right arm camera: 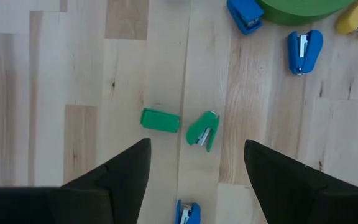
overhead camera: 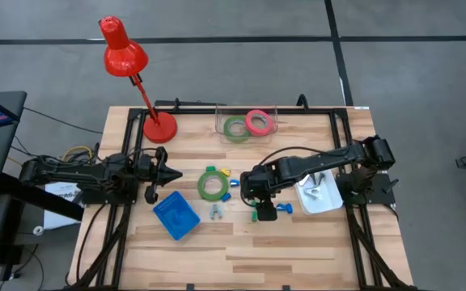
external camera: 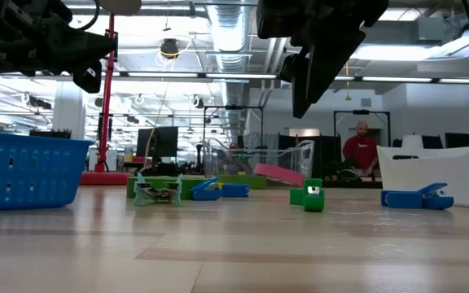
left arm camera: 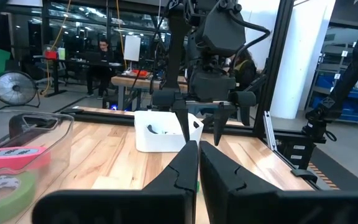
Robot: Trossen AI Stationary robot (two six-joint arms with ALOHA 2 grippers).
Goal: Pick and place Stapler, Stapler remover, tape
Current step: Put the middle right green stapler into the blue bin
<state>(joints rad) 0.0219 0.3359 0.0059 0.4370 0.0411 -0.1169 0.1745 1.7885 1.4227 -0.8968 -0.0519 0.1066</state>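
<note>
The left gripper point(overhead camera: 171, 174) hovers near the table's point(overhead camera: 298, 242) left edge, its fingers pressed together on nothing. A red lamp point(overhead camera: 124, 50) stands at the far left corner. A blue basket point(overhead camera: 175, 215) lies toward the near edge, left of centre. A green tape ring point(overhead camera: 211, 184) lies at mid-table, with small yellow and blue pieces touching or just beside it. A clear bin point(overhead camera: 246, 121) at the far edge holds a green tape point(overhead camera: 235, 128) and a pink-red tape point(overhead camera: 257, 122). The right gripper point(overhead camera: 255, 198) hangs right of centre, fingers spread wide and empty, directly above two small green staplers point(right arm camera: 202, 130). A blue stapler point(overhead camera: 284, 209) lies just beside them. A white tray point(overhead camera: 320, 194) sits near the right edge.
</note>
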